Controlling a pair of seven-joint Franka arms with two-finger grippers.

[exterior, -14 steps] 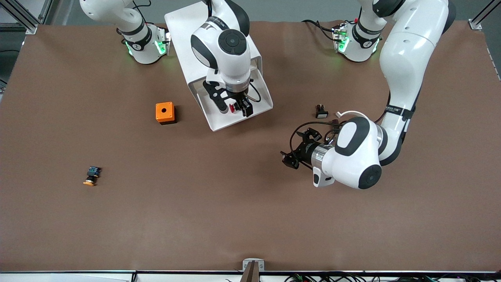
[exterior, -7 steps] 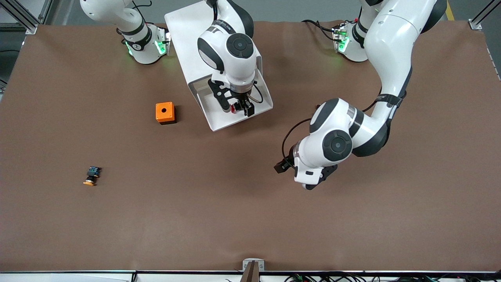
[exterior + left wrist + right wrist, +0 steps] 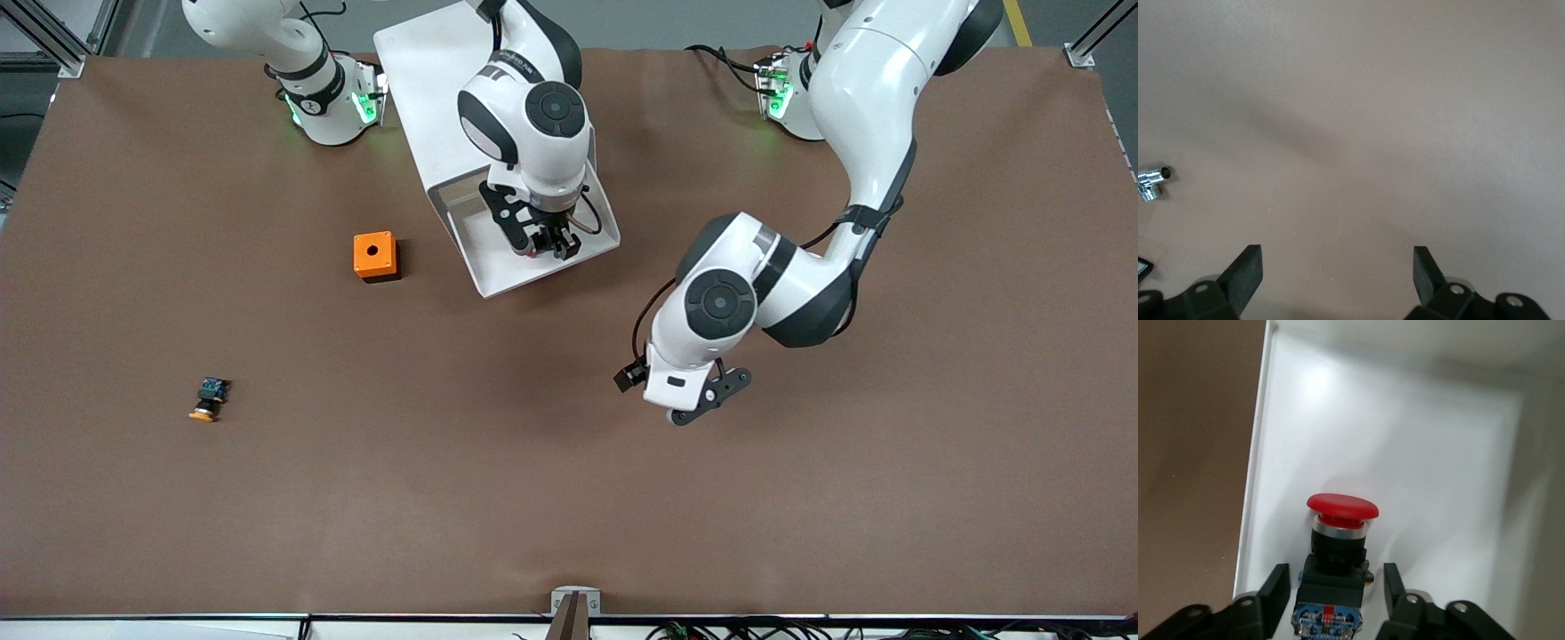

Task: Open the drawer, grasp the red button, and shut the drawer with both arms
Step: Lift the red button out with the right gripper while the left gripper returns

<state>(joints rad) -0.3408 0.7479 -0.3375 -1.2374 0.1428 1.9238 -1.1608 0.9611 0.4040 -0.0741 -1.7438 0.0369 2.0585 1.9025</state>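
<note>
Brown counter (image 3: 444,498) carries an opened white drawer (image 3: 498,267); inside, the red-capped black push button (image 3: 1336,547) is straddled, ungripped, by the right end effector (image 3: 1331,600). Over mostly bare counter, the left end effector (image 3: 1337,273) is held spread, waiting.

We view table (image 3: 267,516) from high, facing arm bases. Left wrist view: well above mostly bare table. Right wrist view: close into drawer (image 3: 1418,440), also in front view.
</note>
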